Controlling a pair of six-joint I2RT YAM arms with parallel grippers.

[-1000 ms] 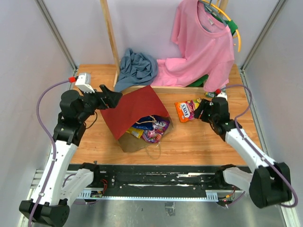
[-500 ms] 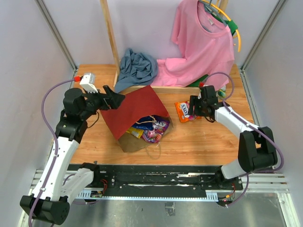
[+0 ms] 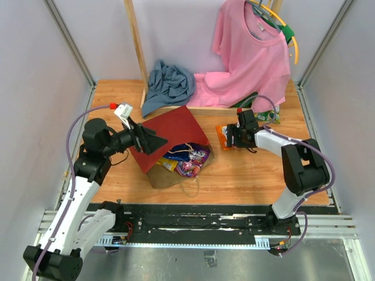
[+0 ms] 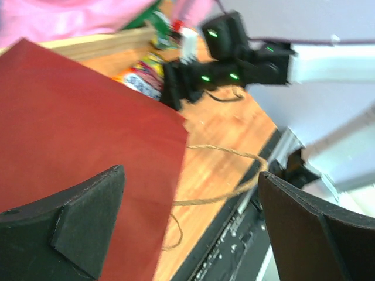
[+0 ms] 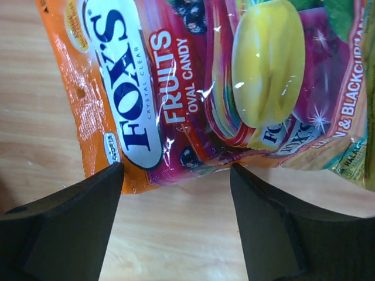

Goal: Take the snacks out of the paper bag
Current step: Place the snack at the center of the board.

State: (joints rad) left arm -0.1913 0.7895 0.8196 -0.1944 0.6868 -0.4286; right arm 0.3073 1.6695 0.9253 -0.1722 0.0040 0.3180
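Right wrist view: right gripper (image 5: 174, 181) fingers now spread wider over orange packet (image 5: 146, 99), flat on tabletop (image 5: 176, 246), i.e. not yet grasped. Left gripper (image 4: 190, 187) wide beside bag (image 4: 76, 134); more snacks (image 3: 187, 157) inside.

Robot lab cell, grey panel walls (image 3: 35, 70), alu rail (image 3: 193, 241), wood table (image 3: 246, 175)

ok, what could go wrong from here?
1. The right gripper stands open over the orange Fox's packet, which overlaps other packets. Closing might drag those along or slip off the glossy film.
2. The left gripper is open beside the paper bag, with the twine handle lying in line with its open jaws. It could snag the twine and tug the bag.
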